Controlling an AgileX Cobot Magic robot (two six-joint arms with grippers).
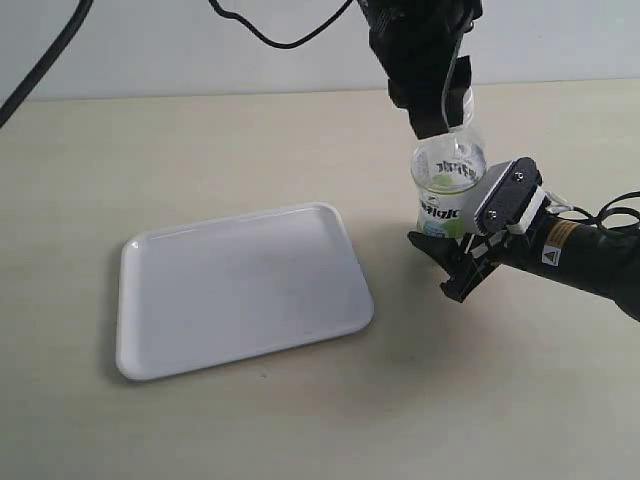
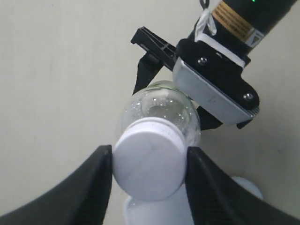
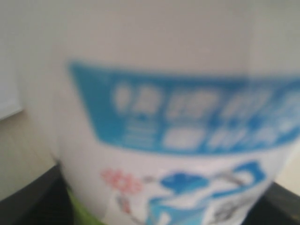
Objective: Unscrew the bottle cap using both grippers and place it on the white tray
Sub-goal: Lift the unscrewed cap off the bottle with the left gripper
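The bottle (image 1: 447,185) stands right of the white tray (image 1: 240,290). From above, my left gripper (image 2: 149,164) comes down on its neck, and both black fingers (image 2: 84,192) press the sides of the white bottle cap (image 2: 147,161). In the exterior view that gripper (image 1: 440,110) hides the cap. My right gripper (image 1: 440,262), with its grey plate (image 2: 213,89), reaches in from the right and is shut on the bottle's lower body. The blurred blue and white label (image 3: 178,126) fills the right wrist view between its dark fingers (image 3: 28,206).
The tray holds nothing and lies on the beige table (image 1: 300,420). Black cables (image 1: 280,40) hang at the back, and another cable (image 1: 40,70) crosses the far left. The right arm (image 1: 590,255) stretches low over the table's right side.
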